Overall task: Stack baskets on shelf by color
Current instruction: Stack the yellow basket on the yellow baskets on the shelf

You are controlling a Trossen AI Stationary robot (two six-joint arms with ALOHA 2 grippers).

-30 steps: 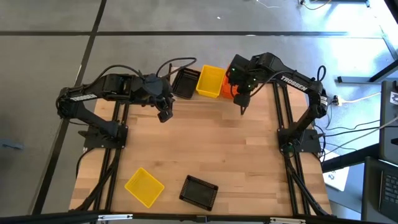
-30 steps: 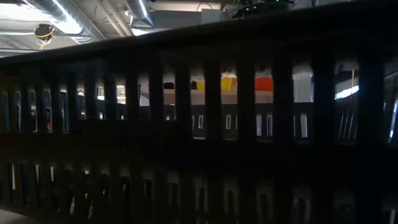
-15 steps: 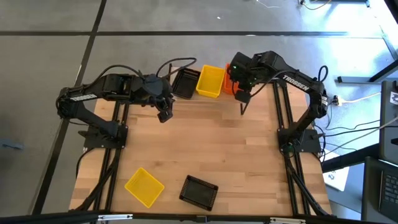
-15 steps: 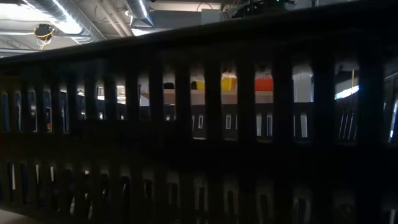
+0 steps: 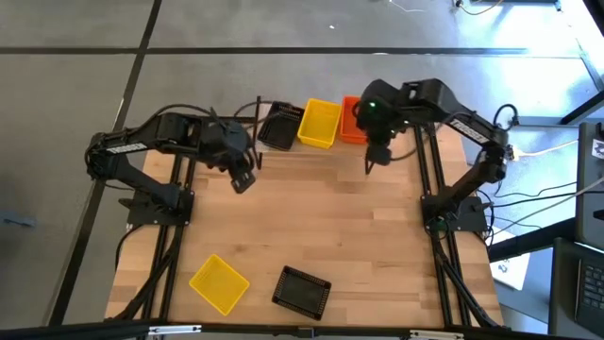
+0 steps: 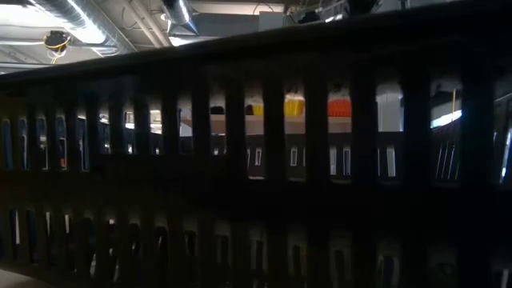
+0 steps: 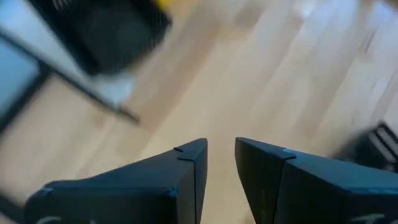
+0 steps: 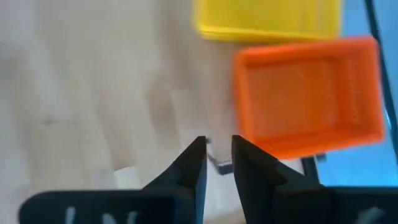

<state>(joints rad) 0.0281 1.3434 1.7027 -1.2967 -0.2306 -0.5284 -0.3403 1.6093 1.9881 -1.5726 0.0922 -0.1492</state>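
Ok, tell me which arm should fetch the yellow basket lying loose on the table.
Left. The left gripper hangs on the same side as the loose yellow basket; the right gripper is farther off.

The right gripper (image 5: 371,166) rose near the orange basket (image 5: 352,121) on the shelf, leaving its top still partly covered in the high view, with the right arm's elbow swung outward, while the left gripper (image 5: 243,183) shifted slightly nearer the table's left edge
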